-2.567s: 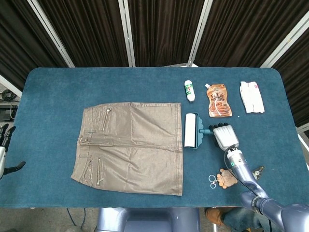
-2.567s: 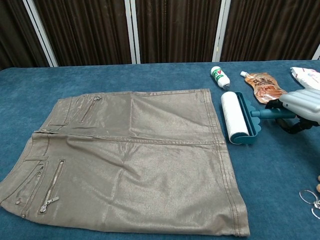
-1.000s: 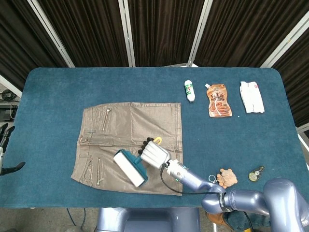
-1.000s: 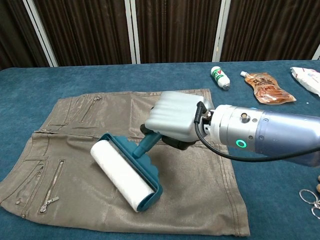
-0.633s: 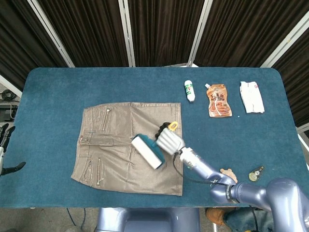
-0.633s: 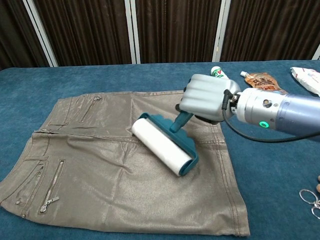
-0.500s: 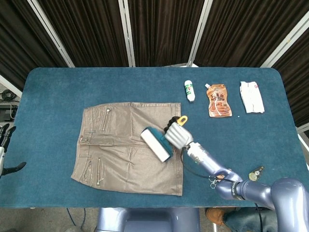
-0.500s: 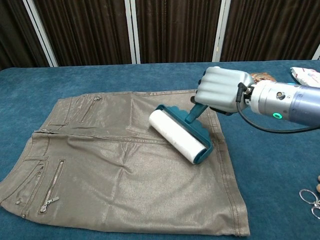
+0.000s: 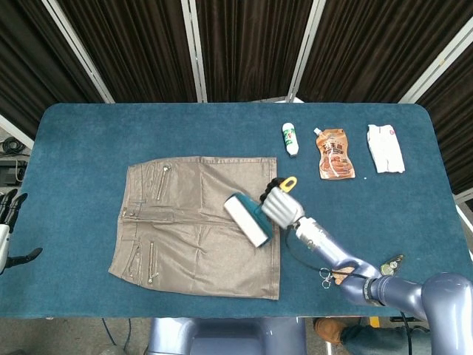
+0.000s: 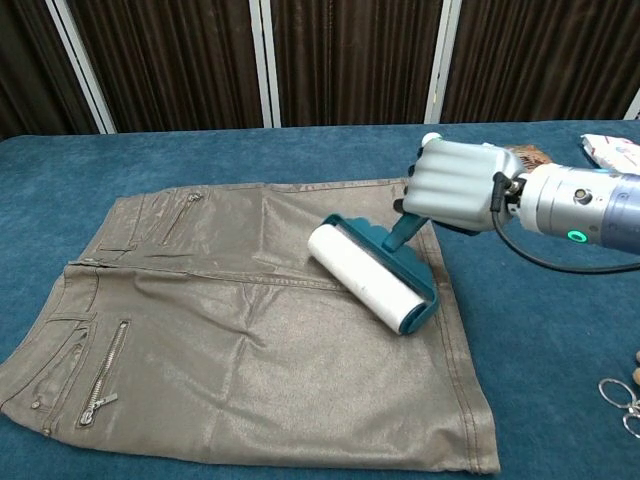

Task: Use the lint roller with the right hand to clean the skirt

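Note:
The brown skirt [image 9: 199, 214] [image 10: 230, 320] lies flat on the blue table, waistband to the left. My right hand [image 9: 281, 204] [image 10: 455, 185] grips the teal handle of the lint roller [image 9: 247, 219] [image 10: 372, 274]. The white roll rests diagonally on the skirt's right part, close to the hem edge. My left hand [image 9: 9, 229] hangs off the table's left edge in the head view, fingers apart, holding nothing.
At the back right lie a small white bottle [image 9: 290, 138], a brown pouch [image 9: 335, 154] and a white packet [image 9: 386, 148]. Metal rings [image 10: 620, 395] and a small keychain [image 9: 392, 264] lie near the front right by my right forearm.
My right hand picked the roller up from beside the skirt, set it on the lower middle of the skirt, then rolled it up and right toward the hem side.

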{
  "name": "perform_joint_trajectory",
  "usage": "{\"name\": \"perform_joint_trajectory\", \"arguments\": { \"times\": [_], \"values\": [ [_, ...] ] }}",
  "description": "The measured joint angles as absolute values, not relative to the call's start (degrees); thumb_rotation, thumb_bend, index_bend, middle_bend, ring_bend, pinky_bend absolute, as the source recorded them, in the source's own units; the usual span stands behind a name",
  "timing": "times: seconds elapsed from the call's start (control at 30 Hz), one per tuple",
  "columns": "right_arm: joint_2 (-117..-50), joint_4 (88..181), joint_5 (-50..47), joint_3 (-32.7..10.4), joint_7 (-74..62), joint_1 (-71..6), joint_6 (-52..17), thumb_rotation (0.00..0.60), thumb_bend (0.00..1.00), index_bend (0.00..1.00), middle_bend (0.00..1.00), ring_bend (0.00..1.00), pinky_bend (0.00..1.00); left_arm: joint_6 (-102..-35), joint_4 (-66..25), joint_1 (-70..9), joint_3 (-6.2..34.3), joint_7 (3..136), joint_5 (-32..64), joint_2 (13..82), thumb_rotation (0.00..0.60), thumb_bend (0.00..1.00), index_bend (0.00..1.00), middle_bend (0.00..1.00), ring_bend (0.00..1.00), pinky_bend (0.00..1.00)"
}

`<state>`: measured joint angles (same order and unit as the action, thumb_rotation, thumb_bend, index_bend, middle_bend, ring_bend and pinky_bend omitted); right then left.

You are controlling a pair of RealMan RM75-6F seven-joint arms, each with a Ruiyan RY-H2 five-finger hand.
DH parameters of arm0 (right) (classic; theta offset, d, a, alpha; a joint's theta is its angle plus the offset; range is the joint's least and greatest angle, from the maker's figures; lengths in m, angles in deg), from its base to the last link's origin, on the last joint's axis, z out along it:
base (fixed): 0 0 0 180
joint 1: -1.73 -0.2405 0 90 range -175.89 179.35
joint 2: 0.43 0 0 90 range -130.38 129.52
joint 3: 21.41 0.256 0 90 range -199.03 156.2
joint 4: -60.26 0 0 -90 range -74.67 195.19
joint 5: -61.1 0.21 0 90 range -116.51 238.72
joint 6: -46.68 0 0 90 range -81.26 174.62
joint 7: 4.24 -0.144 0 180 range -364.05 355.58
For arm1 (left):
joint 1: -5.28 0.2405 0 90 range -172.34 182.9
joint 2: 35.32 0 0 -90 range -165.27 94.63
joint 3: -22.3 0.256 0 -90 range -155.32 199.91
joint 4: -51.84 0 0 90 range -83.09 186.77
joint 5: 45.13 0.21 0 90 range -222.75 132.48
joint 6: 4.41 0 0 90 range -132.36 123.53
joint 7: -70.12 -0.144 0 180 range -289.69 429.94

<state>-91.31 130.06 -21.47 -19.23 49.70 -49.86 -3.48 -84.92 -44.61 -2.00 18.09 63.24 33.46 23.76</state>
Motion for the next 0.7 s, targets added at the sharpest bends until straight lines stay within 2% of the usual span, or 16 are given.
{"name": "perform_joint_trajectory", "arguments": {
  "times": [0.43,0.7],
  "values": [
    [-96.2,141.56,-20.99,-18.74,59.36,-52.27,-1.4,0.6,0.89,0.41,0.49,0.37,0.41,-85.04,-44.45,-1.91,18.37,63.08,33.7,23.87,0.6,0.0,0.0,0.0,0.0,0.0],
    [-98.04,142.05,-17.49,-18.14,64.31,-52.84,-0.83,0.6,0.89,0.41,0.49,0.37,0.41,-84.92,-44.1,-1.87,18.24,63.85,33.38,23.64,0.6,0.0,0.0,0.0,0.0,0.0]
  ]
}}
